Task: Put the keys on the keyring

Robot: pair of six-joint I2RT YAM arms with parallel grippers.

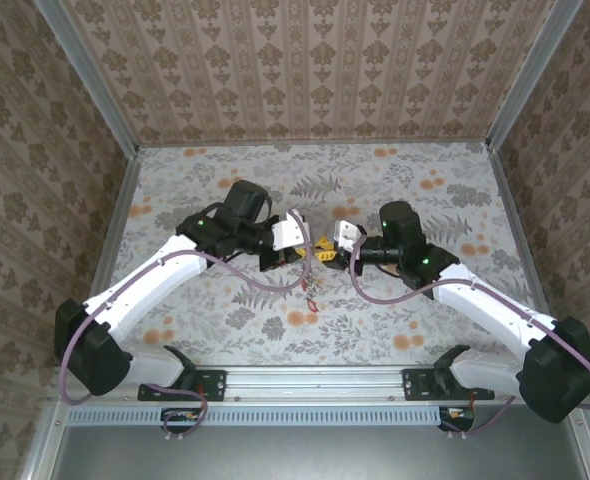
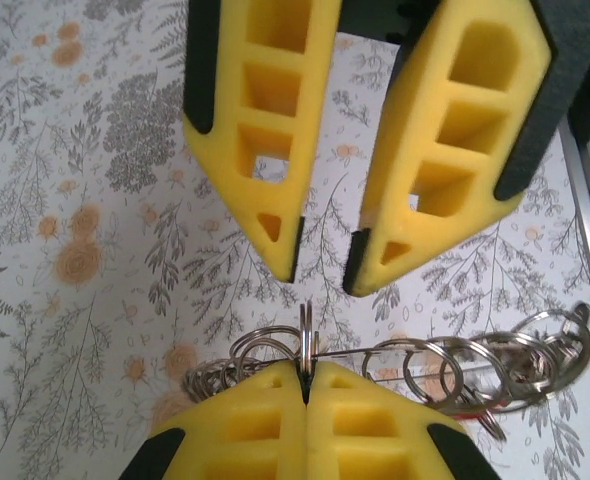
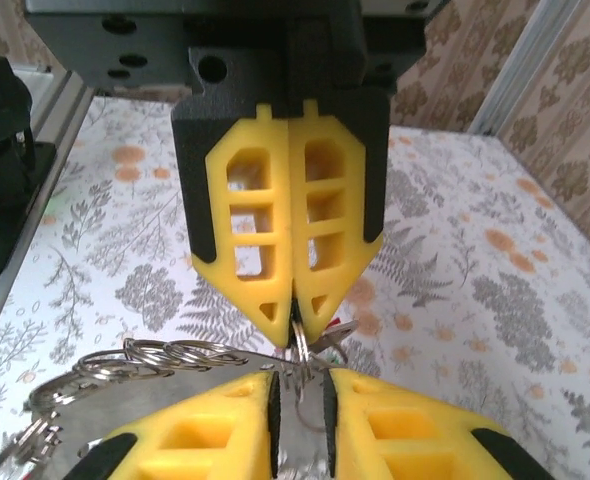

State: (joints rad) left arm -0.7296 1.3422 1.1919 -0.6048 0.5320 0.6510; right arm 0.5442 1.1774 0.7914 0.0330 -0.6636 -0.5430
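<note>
My left gripper (image 2: 305, 372) (image 1: 310, 250) is shut on an upright metal split ring (image 2: 306, 328), pinched edge-on just where the keyring (image 2: 375, 352), a thin wire loop, crosses it. Several more small rings (image 2: 505, 360) are strung along that wire, and a red key head (image 2: 467, 407) peeks out below them. My right gripper (image 3: 300, 385) (image 2: 325, 270) faces the left one tip to tip, open, its jaws apart on either side of the hanging ring. A key blade (image 3: 337, 335) sticks out beside the left gripper (image 3: 295, 315). The right gripper (image 1: 337, 252) meets the left at mid-table.
A few small keys (image 1: 311, 296) hang from the keyring above the floral tabletop (image 1: 395, 180) just in front of the two grippers. Patterned walls enclose the table, and a metal rail (image 1: 315, 378) runs along the near edge.
</note>
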